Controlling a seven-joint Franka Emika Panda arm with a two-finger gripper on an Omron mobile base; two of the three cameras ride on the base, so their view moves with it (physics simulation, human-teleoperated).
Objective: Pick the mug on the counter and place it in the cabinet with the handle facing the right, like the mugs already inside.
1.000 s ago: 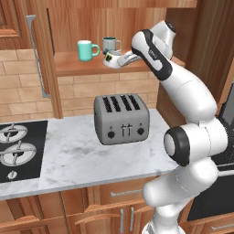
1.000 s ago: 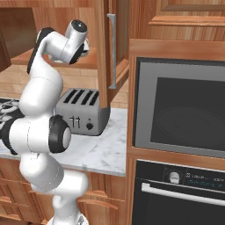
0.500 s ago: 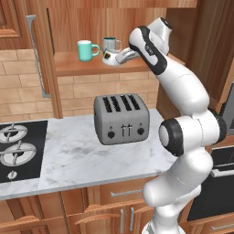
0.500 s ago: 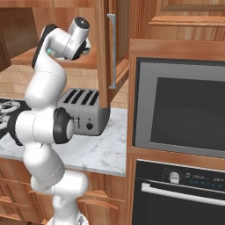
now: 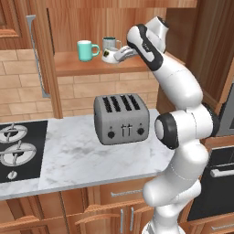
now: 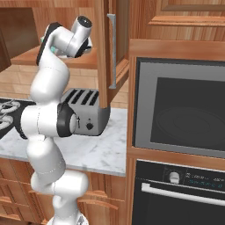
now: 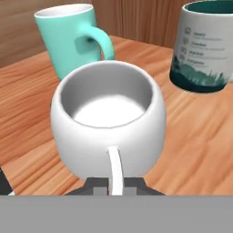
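— Where is the mug [image 7: 108, 123] now?
— On the cabinet [image 5: 91, 68] shelf, near the teal mug [image 7: 73, 38] and the grey mug [image 7: 207, 45].
— And the gripper [image 5: 115, 55]?
— At the mug; its jaws are closed on the handle.

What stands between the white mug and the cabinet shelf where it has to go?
Nothing visible does. The white mug is already over the wooden shelf at the gripper, with the teal mug and the grey-and-teal mug behind it, apart from it.
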